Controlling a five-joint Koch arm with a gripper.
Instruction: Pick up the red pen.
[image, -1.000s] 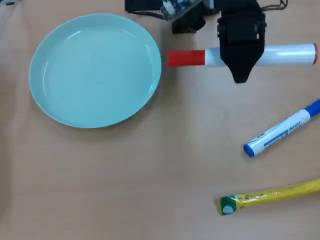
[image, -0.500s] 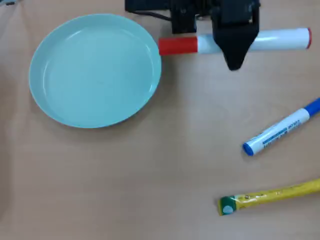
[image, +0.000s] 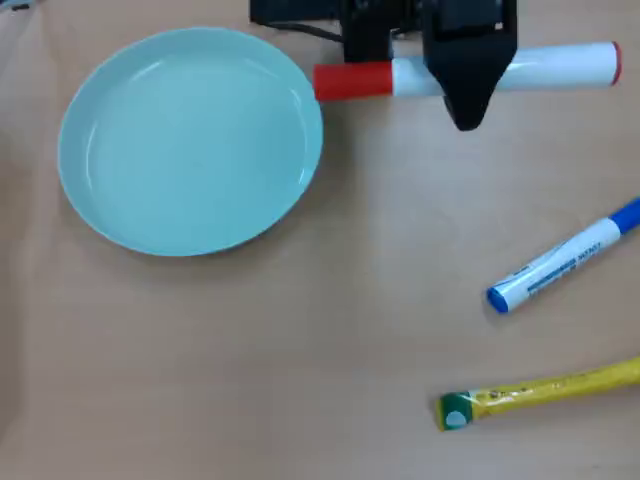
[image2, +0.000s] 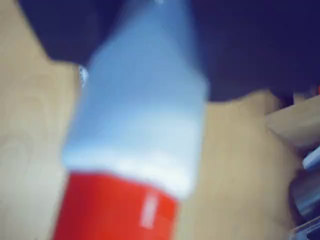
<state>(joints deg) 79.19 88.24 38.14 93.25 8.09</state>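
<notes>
Red cap, white barrel: the red pen (image: 560, 66) is held crosswise in my gripper above the worktop (image: 350, 330) in the overhead view, cap pointing left, nearly touching the rim of the pale green plate (image: 190, 140). My fingers (image: 467, 105) sit right over the middle of its barrel, black and tapering to one point toward the near side. Only that one tip shows from above, but I am clamped on the pen. In the wrist view the pen (image2: 135, 125) fills the frame, blurred, white barrel above and red cap below. Well apart on the near right lie a blue-capped marker (image: 560, 262) and, nearer still, a yellow tube (image: 540, 392) with a green end.
</notes>
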